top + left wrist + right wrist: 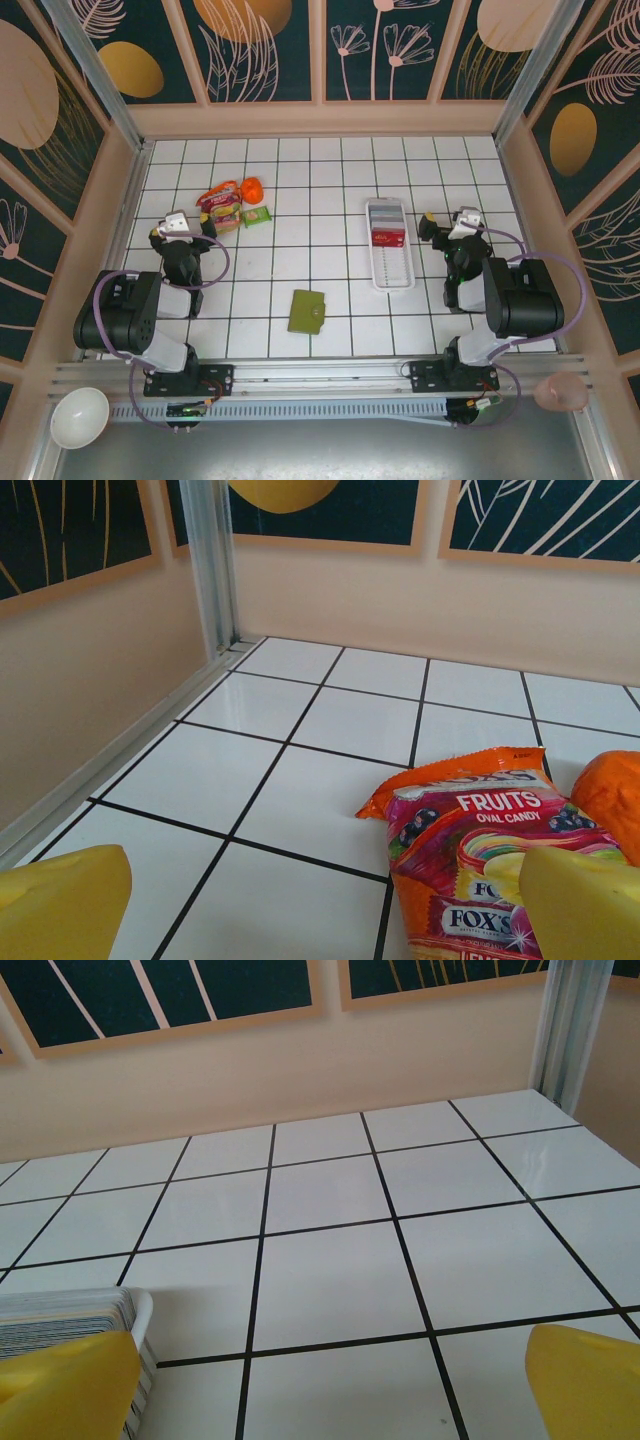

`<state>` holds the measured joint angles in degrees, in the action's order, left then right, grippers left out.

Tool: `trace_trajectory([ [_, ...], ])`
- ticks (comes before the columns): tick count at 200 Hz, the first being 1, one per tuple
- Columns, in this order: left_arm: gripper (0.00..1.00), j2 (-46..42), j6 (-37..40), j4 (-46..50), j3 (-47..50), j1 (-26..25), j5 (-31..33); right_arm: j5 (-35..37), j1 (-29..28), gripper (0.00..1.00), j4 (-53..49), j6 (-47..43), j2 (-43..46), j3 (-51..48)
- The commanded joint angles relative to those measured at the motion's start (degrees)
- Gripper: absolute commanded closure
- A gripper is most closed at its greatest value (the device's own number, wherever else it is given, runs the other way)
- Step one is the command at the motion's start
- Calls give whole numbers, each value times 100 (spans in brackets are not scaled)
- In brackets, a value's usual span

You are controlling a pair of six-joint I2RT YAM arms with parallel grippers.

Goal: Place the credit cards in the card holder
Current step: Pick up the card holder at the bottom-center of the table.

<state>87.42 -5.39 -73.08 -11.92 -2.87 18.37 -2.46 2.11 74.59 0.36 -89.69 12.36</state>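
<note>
The card holder [307, 311], a shut olive-green wallet, lies on the tiles near the front middle, between the two arms. Red credit cards [387, 237] lie in the long white tray [389, 272] right of centre. My left gripper [180, 216] hovers at the left, open, its yellow fingertips [60, 905] wide apart with tile and the fruit candy packet between them in the left wrist view [320, 920]. My right gripper [455, 220] stands right of the tray, open over bare tile [325, 1390], one fingertip [585, 1380] at the lower right. The tray's corner [90, 1315] shows at the lower left of the right wrist view.
Snack packets [220, 206] lie just beyond the left gripper, with an orange one [252, 188] and a small green one [257, 216] beside them. The fruit candy packet [480, 870] lies close to the left gripper's right finger. Walls ring the tiled floor.
</note>
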Motion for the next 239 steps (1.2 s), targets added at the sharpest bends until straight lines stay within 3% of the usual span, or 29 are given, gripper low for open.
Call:
trace_trajectory([
  [1, 1, -31, -34, -203, -64, 50, -89, 114, -19, 1, 164, 46, -10, 26],
  [69, 1, -89, 12, -207, -55, 50, -166, 158, -52, 1, 202, 5, 16, -2],
  [80, 1, -321, 95, 227, -193, 50, -340, 278, -168, 1, 136, -103, 172, -16],
  [98, 1, -1294, -200, 2006, -667, 50, -221, 1132, -625, 1, -372, -361, 1124, -145],
  [118, 1, -2386, -1507, 3164, -923, 50, 54, 1856, -1123, 1, -2012, -148, 2547, 152],
  [135, 1, -3201, -3154, 4462, -1061, 50, 93, 2165, -948, 1, -4795, 1666, 3403, 1067],
  [144, 1, -3583, -3665, 4926, -1027, 49, 99, 2100, -640, 1, -6087, 2614, 3537, 1558],
  [159, 1, -4064, -3805, 4635, -742, 50, -762, 1044, -160, 4, -7114, 3007, 3514, 2044],
  [178, 2, -4162, -3973, 5209, -994, 50, -2030, 793, -224, 11, -8480, 3084, 3394, 2628],
  [191, 6, -3939, -4003, 5799, -1249, 46, -2720, 666, -563, 13, -9209, 3118, 3345, 2955],
  [205, 2, -3694, -3916, 6235, -1375, 19, -3444, 757, -1323, 13, -9735, 3305, 3444, 3087],
  [222, 6, -3524, -3854, 6713, -1343, -155, -3937, 814, -2472, 13, -9833, 3842, 3642, 2979],
  [239, 7, -3508, -3711, 7196, -1302, -612, -4004, 817, -3485, 17, -9677, 4506, 3616, 2788],
])
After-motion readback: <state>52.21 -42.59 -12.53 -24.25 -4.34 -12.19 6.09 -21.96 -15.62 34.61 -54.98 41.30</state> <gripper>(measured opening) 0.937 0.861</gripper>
